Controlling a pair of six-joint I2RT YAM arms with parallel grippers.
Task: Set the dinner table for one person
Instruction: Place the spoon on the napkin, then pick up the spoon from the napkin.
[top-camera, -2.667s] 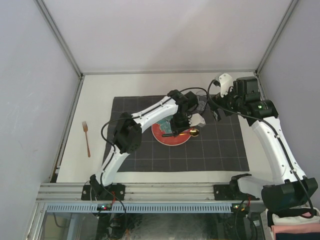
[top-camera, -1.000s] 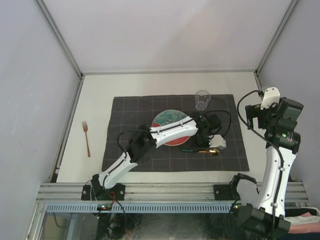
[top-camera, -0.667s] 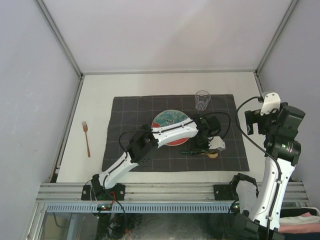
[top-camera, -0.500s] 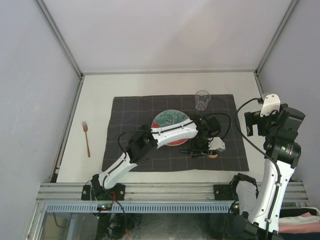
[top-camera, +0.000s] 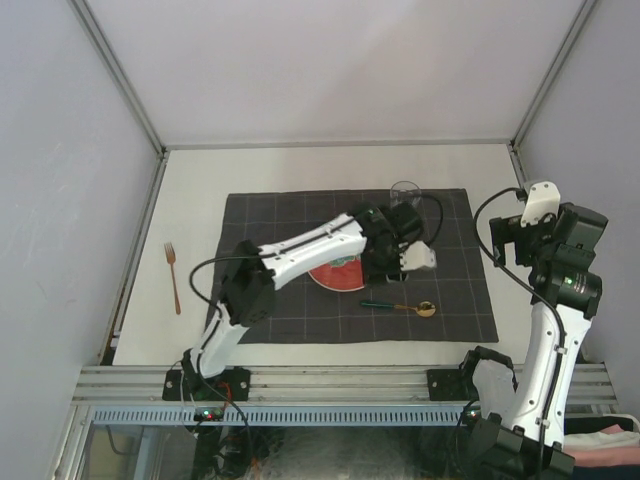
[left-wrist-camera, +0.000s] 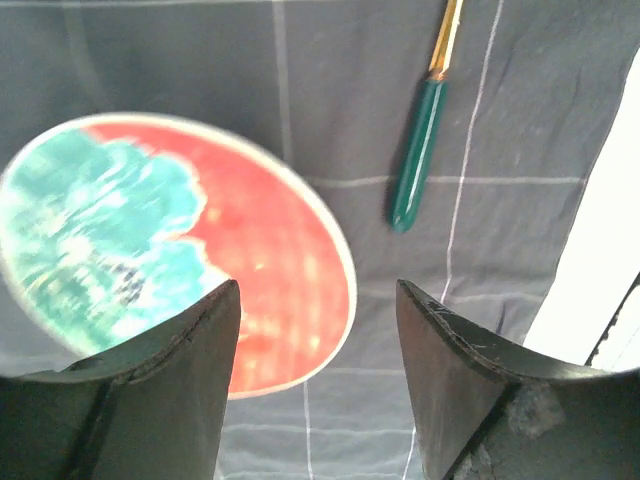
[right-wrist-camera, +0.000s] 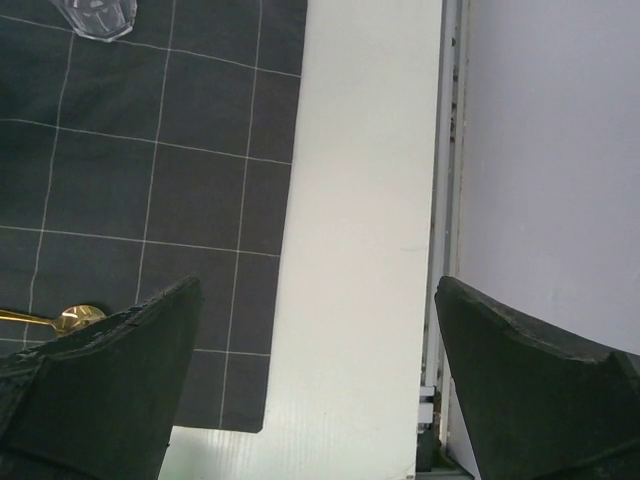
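A red and teal plate lies mid-cloth on the dinner table, partly under my left arm. The spoon, green-handled with a gold bowl, rests on the cloth just right of the plate. Above the plate's right edge my left gripper hovers open and empty. In the left wrist view the plate and the spoon's handle lie below the left gripper. My right gripper is open and empty, raised over the table's right margin.
A dark grey checked cloth covers the table's middle. A clear glass stands at its far edge, half hidden by my left wrist. A copper fork lies on the bare table left of the cloth. Metal rails and walls edge the table.
My left gripper opened and let go of the spoon, which stays on the cloth right of the plate. It then rose and drew back toward the plate and glass. The right arm barely moved.
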